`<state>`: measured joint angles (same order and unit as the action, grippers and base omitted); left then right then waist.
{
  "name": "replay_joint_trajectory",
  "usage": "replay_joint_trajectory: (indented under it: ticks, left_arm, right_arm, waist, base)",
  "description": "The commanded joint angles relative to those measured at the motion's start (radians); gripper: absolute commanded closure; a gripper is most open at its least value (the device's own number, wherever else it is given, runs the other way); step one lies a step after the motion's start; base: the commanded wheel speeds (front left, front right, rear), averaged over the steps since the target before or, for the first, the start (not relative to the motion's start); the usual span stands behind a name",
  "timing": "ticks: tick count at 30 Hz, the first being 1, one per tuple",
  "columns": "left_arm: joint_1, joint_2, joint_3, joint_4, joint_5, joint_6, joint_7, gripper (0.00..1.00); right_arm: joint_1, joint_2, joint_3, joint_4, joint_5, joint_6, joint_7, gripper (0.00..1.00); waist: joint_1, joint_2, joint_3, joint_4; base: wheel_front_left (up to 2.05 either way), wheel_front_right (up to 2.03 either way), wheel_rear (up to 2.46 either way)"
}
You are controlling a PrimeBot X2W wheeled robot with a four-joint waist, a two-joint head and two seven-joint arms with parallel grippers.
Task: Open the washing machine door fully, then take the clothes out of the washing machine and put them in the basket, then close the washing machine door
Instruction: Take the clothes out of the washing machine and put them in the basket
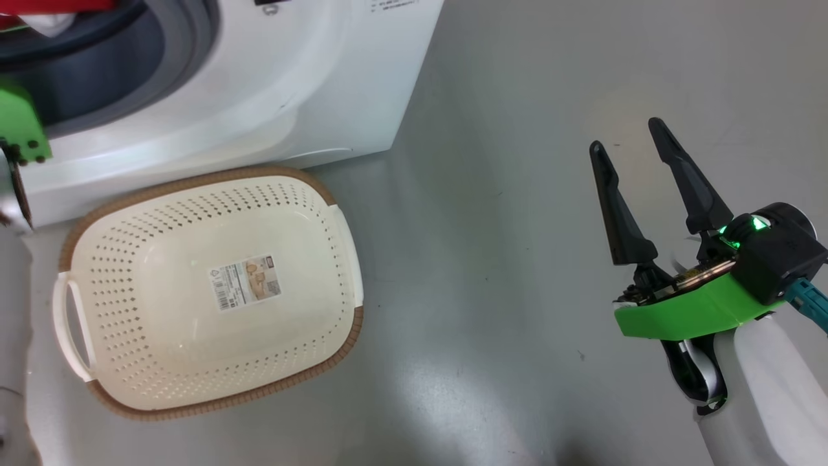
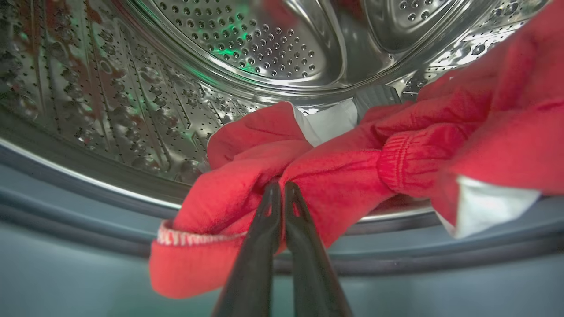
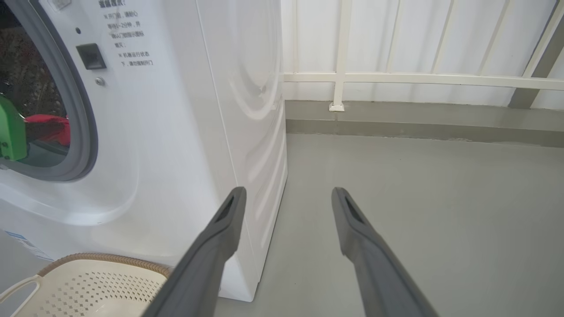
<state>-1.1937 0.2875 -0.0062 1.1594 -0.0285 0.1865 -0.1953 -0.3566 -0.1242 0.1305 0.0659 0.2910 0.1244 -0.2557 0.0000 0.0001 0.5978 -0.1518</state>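
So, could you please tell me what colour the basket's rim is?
Brown, woven-look, around the cream basket; clearest in the head view.

A laundry corner — white washing machine (image 3: 185, 132) on a grey floor (image 3: 418, 198), white railing (image 3: 396, 78) behind.

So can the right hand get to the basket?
Probably yes: the right hand is open, and just floor lies between it and the basket.

Below me is a grey, smooth floor (image 1: 517, 272). On it stands the white washing machine (image 1: 310, 84). Just before its front, to my left, the cream basket (image 1: 213, 406) with brown rim sits upright, a paper label (image 1: 246, 282) on its bottom.
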Motion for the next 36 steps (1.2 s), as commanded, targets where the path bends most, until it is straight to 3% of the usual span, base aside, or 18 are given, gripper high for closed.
replay_joint_trajectory:
  ticks: [1,10,19,36]
  left_arm:
    - [0.032,0.043,0.025,-0.03,-0.018,-0.005,-0.019,1.0]
    - [0.112,0.015,0.096,-0.149,-0.121,-0.061,-0.065,1.0]
    - [0.267,-0.04,0.131,-0.42,-0.146,-0.062,-0.066,1.0]
    - [0.535,-0.153,0.223,-0.776,-0.2,-0.13,-0.066,1.0]
  right_arm:
    - [0.004,-0.002,0.011,-0.02,0.004,0.006,-0.006,0.0]
    - [0.012,-0.01,0.003,-0.02,0.002,0.006,-0.006,0.0]
    - [0.033,-0.017,-0.011,-0.025,-0.004,0.006,-0.006,0.0]
    - [0.097,-0.026,-0.018,-0.013,-0.005,0.006,-0.006,0.0]
  waist:
    - [0.0,-0.0001,-0.004,0.005]
    - [0.0,-0.0001,-0.025,0.024]
    - [0.0,-0.0001,-0.065,0.056]
    - [0.0,-0.0001,-0.21,0.101]
  base:
    - [0.0,0.0,0.0]
    - [0.0,0.0,0.0]
    - [0.0,0.0,0.0]
    - [0.0,0.0,0.0]
